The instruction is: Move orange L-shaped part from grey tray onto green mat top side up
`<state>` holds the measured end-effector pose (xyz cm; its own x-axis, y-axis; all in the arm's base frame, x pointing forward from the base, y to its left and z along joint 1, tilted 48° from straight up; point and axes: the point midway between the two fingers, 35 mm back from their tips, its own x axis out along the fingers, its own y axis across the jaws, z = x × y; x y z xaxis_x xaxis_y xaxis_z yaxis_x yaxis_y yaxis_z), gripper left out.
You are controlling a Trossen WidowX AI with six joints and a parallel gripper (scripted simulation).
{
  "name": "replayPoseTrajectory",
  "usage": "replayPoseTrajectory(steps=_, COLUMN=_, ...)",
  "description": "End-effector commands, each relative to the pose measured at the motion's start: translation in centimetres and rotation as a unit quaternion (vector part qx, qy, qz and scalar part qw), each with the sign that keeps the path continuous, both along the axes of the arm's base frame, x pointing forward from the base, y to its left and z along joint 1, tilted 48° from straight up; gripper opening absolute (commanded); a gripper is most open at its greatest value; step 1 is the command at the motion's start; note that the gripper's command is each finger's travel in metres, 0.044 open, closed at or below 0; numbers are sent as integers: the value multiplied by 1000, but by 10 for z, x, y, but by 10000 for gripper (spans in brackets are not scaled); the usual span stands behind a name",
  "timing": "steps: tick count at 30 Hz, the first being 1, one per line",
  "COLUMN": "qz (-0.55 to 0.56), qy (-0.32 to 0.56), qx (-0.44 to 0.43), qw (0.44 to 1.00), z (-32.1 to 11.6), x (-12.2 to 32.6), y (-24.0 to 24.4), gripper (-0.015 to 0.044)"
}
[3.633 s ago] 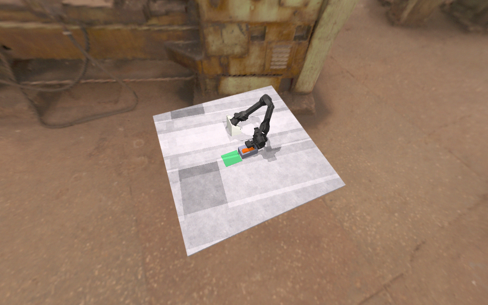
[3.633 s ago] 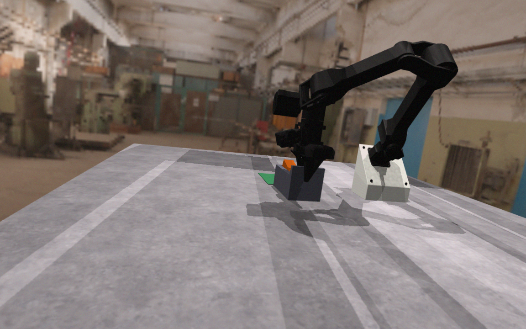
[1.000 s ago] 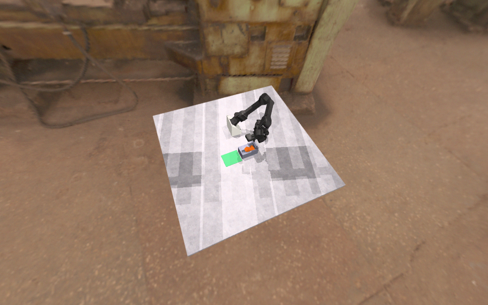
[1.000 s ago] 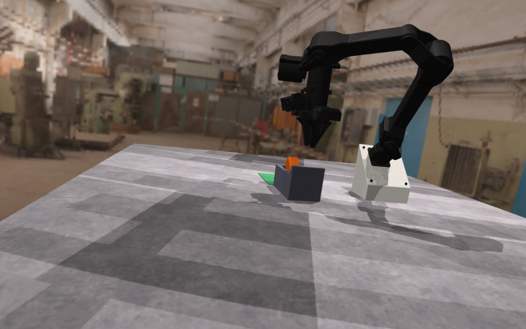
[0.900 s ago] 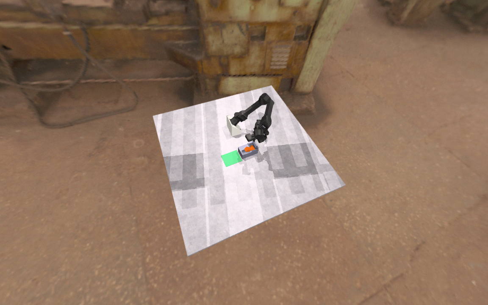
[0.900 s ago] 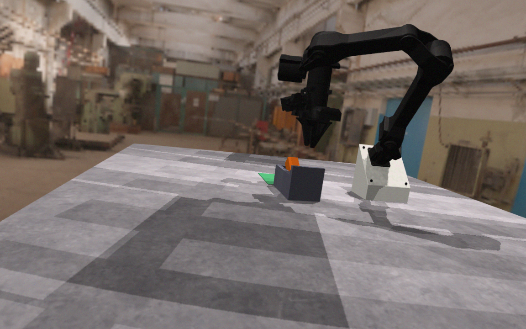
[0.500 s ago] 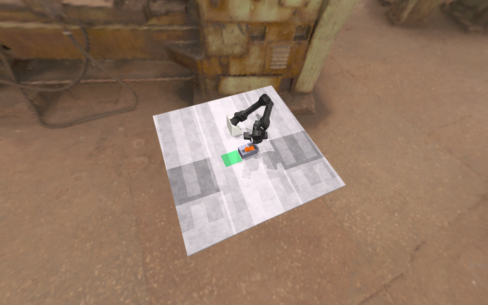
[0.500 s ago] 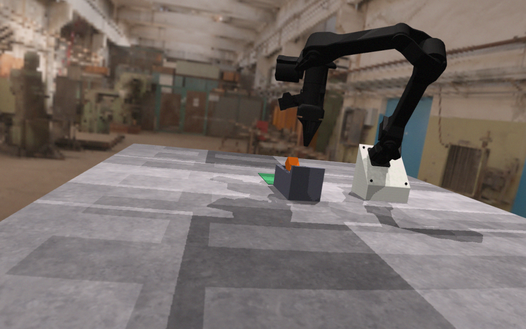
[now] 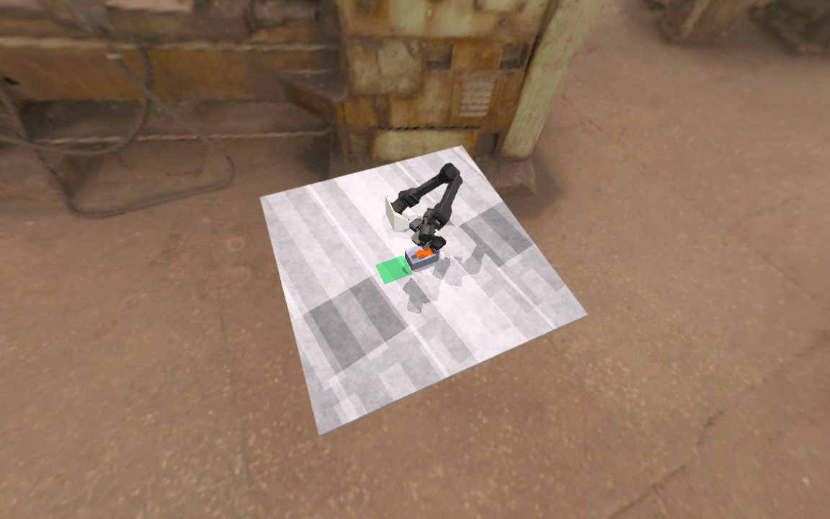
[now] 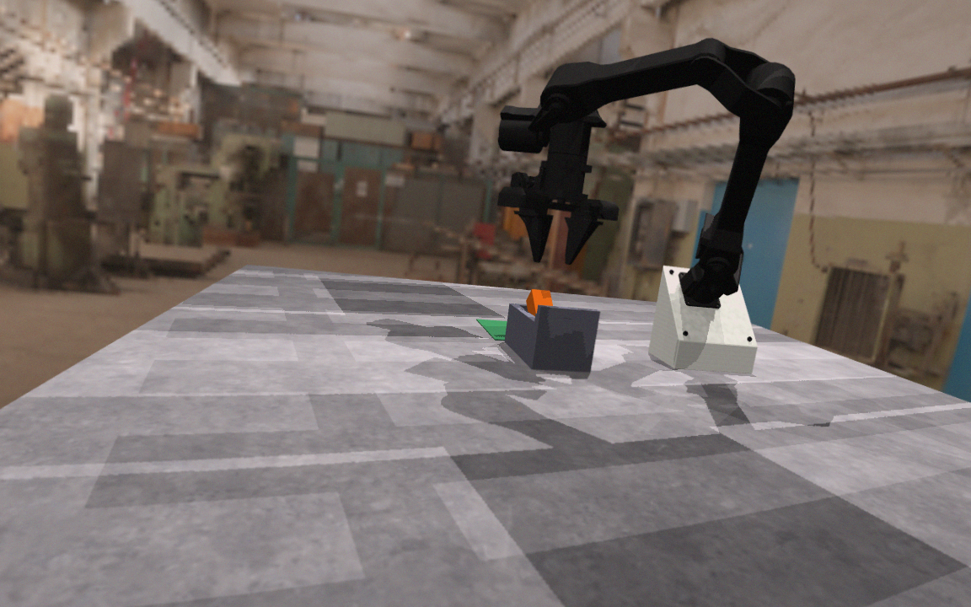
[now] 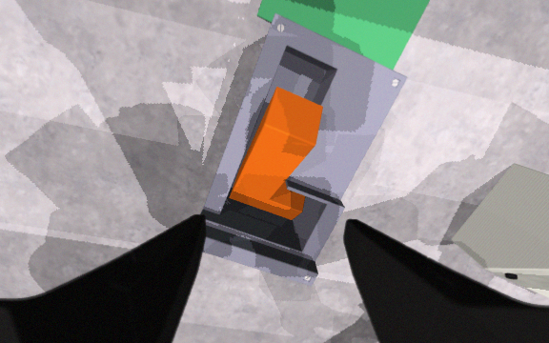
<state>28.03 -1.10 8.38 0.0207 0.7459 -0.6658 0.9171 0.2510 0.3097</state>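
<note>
1 end of orange part (image 11: 274, 148) sunk in tray (image 11: 375, 100) pocket.

Part (image 11: 274, 152) tilted in tray (image 11: 365, 124), mat (image 11: 375, 29) beside

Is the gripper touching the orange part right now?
Apart. In the exterior view the gripper hangs open above the tray, with background showing between its fingertips and the raised end of the orange part.

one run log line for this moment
end effector: open, empty, above tray | orange part: tipped, one end raised | green mat: no part on it
</note>
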Motion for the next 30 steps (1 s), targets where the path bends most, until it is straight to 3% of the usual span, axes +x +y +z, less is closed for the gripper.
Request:
replayPoseTrajectory(steps=1, qz=-114, qy=127, qx=0, qw=985, z=-13, x=4, y=-14, gripper=280)
replayPoseTrajectory(steps=30, qz=-114, qy=126, qx=0, qw=985, z=-44, x=6, y=20, gripper=280)
